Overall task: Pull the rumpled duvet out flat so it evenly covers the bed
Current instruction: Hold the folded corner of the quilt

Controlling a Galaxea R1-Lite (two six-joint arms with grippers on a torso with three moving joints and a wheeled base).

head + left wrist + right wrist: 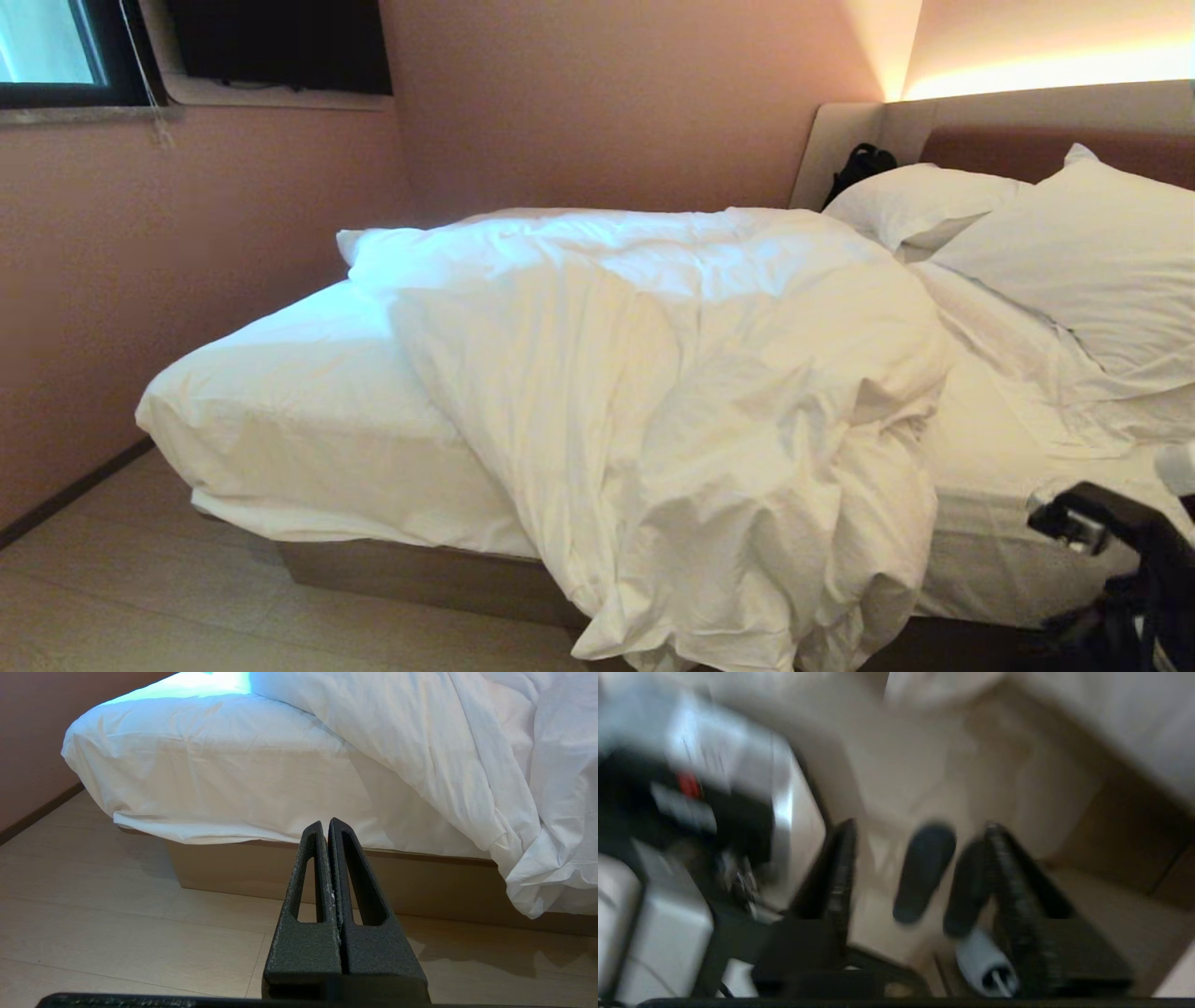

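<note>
I see the duvet [672, 392] bunched across the middle of the bed [308, 401], heaped and wrinkled, its near edge spilling over the mattress side and hanging toward the floor [140, 597]. The foot end of the mattress shows bare fitted sheet [280, 373]; toward the headboard [1027, 131], two pillows [1074, 252] lie clear of the duvet.

My left gripper [327, 826] hangs low beside the bed's foot corner, fingers pressed together with nothing between them.

My right gripper [920, 835] points down at the floor next to the bed base, fingers standing apart, holding nothing; the view is blurred. Two dark slippers [924, 872] lie on the floor beneath it.
</note>
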